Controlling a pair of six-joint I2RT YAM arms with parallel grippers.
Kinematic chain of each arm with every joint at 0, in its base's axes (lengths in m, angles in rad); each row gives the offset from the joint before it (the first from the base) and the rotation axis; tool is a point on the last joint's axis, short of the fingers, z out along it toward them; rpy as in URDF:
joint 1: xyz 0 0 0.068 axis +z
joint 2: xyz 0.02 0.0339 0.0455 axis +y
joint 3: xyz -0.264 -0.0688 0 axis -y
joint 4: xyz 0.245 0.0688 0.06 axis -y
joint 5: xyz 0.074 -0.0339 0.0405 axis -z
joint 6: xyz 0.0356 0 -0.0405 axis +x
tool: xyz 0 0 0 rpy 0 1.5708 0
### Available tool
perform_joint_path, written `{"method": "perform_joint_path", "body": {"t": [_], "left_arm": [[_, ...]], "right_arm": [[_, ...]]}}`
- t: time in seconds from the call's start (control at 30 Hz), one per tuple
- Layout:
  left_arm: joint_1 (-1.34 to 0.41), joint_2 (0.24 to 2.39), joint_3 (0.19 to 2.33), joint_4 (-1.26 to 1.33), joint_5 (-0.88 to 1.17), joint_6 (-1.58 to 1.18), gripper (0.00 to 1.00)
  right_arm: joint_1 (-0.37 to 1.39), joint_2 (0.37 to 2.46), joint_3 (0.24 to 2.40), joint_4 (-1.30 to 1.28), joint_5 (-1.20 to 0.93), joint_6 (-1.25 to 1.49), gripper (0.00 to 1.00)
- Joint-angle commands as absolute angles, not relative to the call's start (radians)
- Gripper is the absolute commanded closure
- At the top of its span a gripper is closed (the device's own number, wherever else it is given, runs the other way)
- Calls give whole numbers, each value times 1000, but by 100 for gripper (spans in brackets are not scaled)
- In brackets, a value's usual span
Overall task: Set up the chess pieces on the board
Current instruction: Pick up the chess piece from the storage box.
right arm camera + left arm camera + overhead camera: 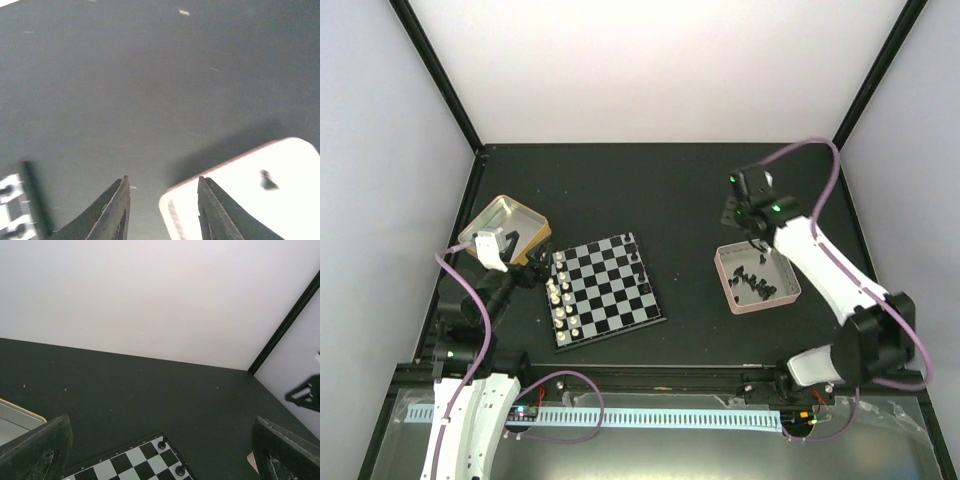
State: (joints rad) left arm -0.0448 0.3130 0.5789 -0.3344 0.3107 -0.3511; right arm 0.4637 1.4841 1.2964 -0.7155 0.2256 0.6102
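Note:
The board (607, 290) lies at the table's middle, turned a little. Cream-white chess pieces (560, 295) stand along its left edge, and a few black ones (638, 256) along its right edge. More black pieces (752, 283) lie in the pink-rimmed tin (790, 287). My left gripper (535, 258) hovers wide open and empty between the gold tin (505, 222) and the board. Its wrist view shows the board's corner (127, 465) with two black pieces (162, 443). My right gripper (163, 178) is open and empty over the far corner of the pink-rimmed tin (240, 200). It hangs at that tin's far edge (756, 238).
The gold tin (15, 420) shows at the left of the left wrist view. Several black pieces lie inside the pink-rimmed tin. The board's edge (10, 210) appears low left in the right wrist view. Black frame posts and pale walls enclose the dark table (670, 190).

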Motion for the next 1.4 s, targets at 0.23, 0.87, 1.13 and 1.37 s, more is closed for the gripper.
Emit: {"method": "perform_joint_path", "body": {"t": [0.23,0.87,1.13,1.37], "left_arm": [[-35,313,594,-316,309,-341,1],[-35,316,594,-314,311,-340,1],[-35,314,594,-316,310,-340,1],[-35,313,594,-316,310,-340,1]], "right_arm": [[230,1313,893,-618,71,557,61],[227,1564,851,-542,25,493,76],[229,1609,860,-526,85,487,86],[234,1563,861,-542,143,496,95]]}}
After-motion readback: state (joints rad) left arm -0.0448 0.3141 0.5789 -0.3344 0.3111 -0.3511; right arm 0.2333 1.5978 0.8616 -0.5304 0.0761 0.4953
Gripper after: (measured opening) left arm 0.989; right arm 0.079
